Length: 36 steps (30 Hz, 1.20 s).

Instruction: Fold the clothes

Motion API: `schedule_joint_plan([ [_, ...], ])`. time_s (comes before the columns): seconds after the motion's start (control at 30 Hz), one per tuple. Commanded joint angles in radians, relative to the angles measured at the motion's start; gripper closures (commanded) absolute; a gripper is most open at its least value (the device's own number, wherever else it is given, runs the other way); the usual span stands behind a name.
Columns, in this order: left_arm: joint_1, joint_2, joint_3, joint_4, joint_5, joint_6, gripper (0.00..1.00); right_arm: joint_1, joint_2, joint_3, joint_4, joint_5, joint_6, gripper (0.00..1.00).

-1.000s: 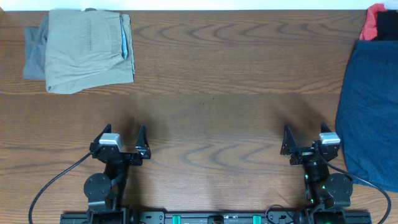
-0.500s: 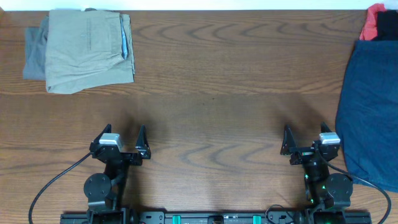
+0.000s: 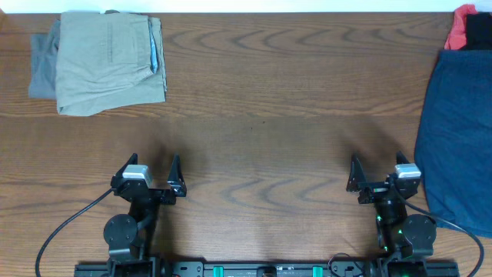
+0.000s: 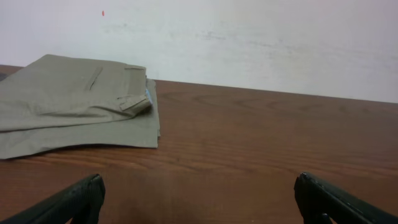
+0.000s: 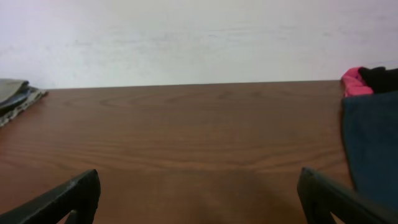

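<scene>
A dark navy garment (image 3: 460,131) lies spread at the table's right edge, also in the right wrist view (image 5: 373,149). Red and black clothes (image 3: 470,27) are bunched at the far right corner, and show in the right wrist view (image 5: 368,79). A folded khaki garment (image 3: 108,60) lies on a grey one (image 3: 42,65) at the far left, also in the left wrist view (image 4: 74,102). My left gripper (image 3: 154,165) is open and empty near the front edge. My right gripper (image 3: 377,164) is open and empty, just left of the navy garment.
The brown wooden table (image 3: 261,115) runs bare between the two piles. A white wall (image 4: 249,43) stands behind the far edge. The arm bases and a black cable (image 3: 69,223) sit along the front edge.
</scene>
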Motion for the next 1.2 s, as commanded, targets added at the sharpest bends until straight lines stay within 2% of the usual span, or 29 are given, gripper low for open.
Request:
schedule_joint_plan([
  [0.0, -0.004, -0.002, -0.018, -0.032, 0.010, 0.003, 0.02, 0.006, -0.005, -0.002, -0.004, -0.011, 0.153, 0.01],
  [0.1, -0.004, -0.002, -0.018, -0.032, 0.010, 0.003, 0.02, 0.006, -0.005, -0.002, -0.003, -0.011, 0.290, 0.01],
  [0.3, -0.004, -0.002, -0.018, -0.032, 0.010, 0.003, 0.02, 0.006, -0.005, -0.002, -0.003, -0.023, 0.449, 0.01],
  [0.57, -0.004, -0.002, -0.018, -0.032, 0.010, 0.003, 0.02, 0.008, -0.004, -0.002, 0.034, -0.301, 0.699, 0.01],
  [0.73, -0.004, -0.002, -0.018, -0.032, 0.010, 0.003, 0.02, 0.008, -0.004, -0.002, 0.216, -0.404, 0.656, 0.01],
  [0.87, -0.004, -0.002, -0.018, -0.032, 0.010, 0.003, 0.02, 0.007, -0.003, 0.024, 0.357, -0.386, 0.614, 0.01],
  [1.0, -0.004, -0.002, -0.018, -0.032, 0.010, 0.003, 0.02, 0.006, 0.035, 0.129, 0.327, -0.332, 0.474, 0.01],
  [1.17, -0.004, -0.002, -0.018, -0.032, 0.010, 0.003, 0.02, 0.006, 0.236, 0.359, 0.187, -0.153, 0.224, 0.01],
])
